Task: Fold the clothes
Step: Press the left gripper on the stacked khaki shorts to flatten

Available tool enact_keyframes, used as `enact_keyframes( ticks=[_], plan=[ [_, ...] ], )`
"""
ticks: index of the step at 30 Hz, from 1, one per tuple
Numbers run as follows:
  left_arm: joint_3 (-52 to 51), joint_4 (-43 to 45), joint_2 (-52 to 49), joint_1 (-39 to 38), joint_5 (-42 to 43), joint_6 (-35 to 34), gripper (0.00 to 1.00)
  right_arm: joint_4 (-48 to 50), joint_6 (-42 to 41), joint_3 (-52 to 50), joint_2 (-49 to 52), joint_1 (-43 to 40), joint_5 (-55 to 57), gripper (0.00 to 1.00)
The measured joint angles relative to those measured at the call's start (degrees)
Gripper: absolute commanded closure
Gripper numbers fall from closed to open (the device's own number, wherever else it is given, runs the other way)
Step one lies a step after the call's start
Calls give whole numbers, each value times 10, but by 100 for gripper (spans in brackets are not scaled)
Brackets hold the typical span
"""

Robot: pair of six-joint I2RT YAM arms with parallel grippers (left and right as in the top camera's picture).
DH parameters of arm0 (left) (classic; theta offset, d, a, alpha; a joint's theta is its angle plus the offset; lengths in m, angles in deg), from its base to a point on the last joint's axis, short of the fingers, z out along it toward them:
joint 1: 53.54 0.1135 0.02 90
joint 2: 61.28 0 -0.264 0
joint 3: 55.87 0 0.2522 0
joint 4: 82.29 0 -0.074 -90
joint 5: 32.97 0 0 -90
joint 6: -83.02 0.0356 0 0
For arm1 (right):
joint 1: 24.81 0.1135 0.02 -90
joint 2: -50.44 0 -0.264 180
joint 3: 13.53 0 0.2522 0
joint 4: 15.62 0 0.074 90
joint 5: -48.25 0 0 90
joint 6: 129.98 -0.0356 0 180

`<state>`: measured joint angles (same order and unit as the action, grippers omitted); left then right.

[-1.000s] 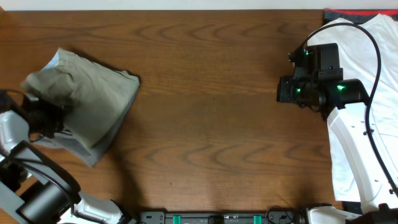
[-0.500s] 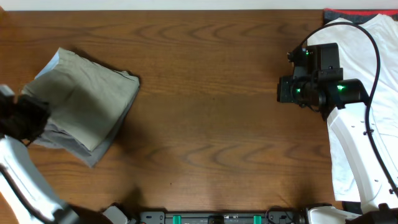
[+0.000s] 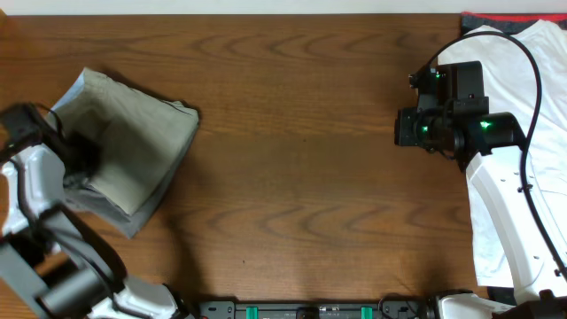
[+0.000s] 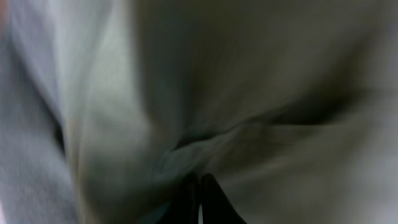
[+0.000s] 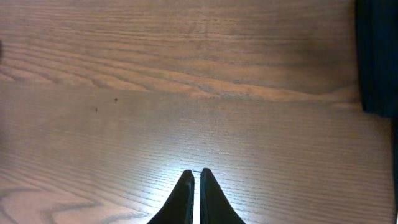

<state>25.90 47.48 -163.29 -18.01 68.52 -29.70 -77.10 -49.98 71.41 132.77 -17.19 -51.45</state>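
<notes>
**Two grippers closed**

Overhead: your left gripper moves fast over the folded khaki trousers, far left. Left wrist: jaws shut against cloth, probably flattening the fold. Right wrist: right gripper closed, empty, parked over the table.

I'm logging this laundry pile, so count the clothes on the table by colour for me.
Khaki-beige trousers: 1
Grey garment under them: 1
Light blue garment under the trousers: 1
White garment: 1
Red strip at the far edge: unclear what it is, not counted
Total: at least 4
</notes>
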Motion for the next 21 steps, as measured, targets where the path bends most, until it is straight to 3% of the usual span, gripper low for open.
enact_keyframes(
  ticks=[4,13,16,21],
  plan=[
    [-16,16,-49,1,-12,-63,94,0,0,0,0,0,-2,95],
    [-44,95,-43,0,18,-159,90,0,0,0,0,0,-4,96],
    [-45,108,-43,2,45,-162,89,0,0,0,0,0,-4,96],
    [-49,108,-36,4,128,-99,74,0,0,0,0,0,-8,96]
  ],
)
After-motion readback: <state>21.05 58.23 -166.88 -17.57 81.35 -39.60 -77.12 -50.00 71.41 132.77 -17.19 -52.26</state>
